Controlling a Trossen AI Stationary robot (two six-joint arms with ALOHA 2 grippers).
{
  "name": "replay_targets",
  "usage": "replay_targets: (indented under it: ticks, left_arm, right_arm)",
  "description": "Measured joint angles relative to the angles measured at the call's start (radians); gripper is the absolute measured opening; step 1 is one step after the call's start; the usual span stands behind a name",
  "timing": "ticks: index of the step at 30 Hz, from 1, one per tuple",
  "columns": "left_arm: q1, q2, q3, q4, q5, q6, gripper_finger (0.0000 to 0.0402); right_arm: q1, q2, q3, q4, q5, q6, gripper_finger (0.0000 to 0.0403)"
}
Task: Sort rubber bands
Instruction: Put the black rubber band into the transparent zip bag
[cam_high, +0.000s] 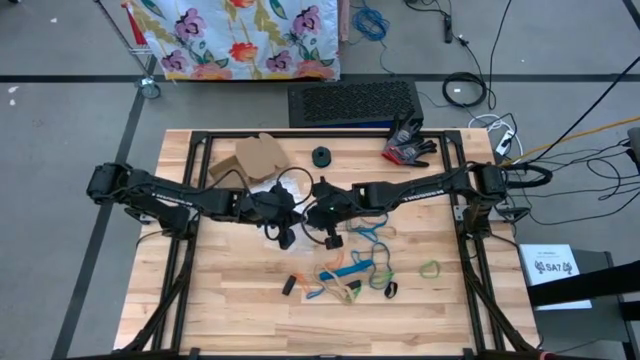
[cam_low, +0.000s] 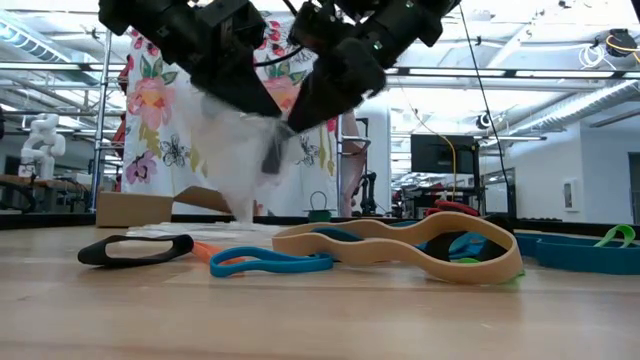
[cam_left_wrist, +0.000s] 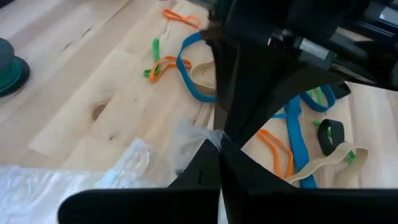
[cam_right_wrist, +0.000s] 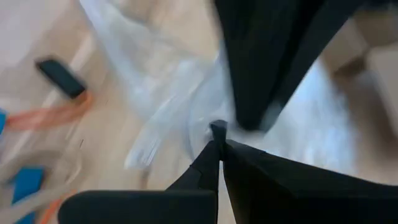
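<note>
The rubber bands (cam_high: 352, 272) lie loose and flat in a tangled cluster on the near middle of the table, blue, orange, tan and black loops overlapping, with one green band (cam_high: 430, 268) lying apart to their right

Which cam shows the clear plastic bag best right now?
Low view: the clear plastic bag hangs lifted off the table, pinched between the left gripper and right gripper. High view hides it under the arms. Left wrist shows its crumpled edge; right wrist shows it blurred.
</note>
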Motion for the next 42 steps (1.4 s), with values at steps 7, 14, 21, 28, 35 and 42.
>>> replay_targets:
  ticks: [7, 14, 21, 28, 35, 42]
  left_arm:
    - [-0.004, -0.001, 0.000, -0.005, 0.015, -0.003, 0.0000]
    - [-0.006, 0.001, 0.008, -0.002, 0.036, -0.002, 0.0000]
    - [-0.019, 0.000, 0.026, -0.045, 0.048, -0.002, 0.0000]
    - [-0.018, 0.000, 0.026, -0.092, 0.037, -0.003, 0.0000]
    - [-0.018, 0.000, 0.026, -0.150, 0.035, -0.004, 0.0000]
    - [-0.018, 0.000, 0.026, -0.158, 0.033, -0.004, 0.0000]
  right_arm:
    - [0.000, 0.002, 0.000, 0.005, -0.027, 0.021, 0.0000]
    - [0.001, -0.002, 0.002, -0.003, 0.097, 0.045, 0.0000]
    - [0.007, -0.002, 0.002, 0.004, 0.070, 0.074, 0.0025]
    - [0.006, -0.002, 0.002, -0.019, 0.071, 0.096, 0.0102]
    - [0.006, -0.062, 0.001, -0.062, 0.077, 0.078, 0.0155]
    - [0.015, -0.085, 0.001, -0.088, 0.071, 0.036, 0.0159]
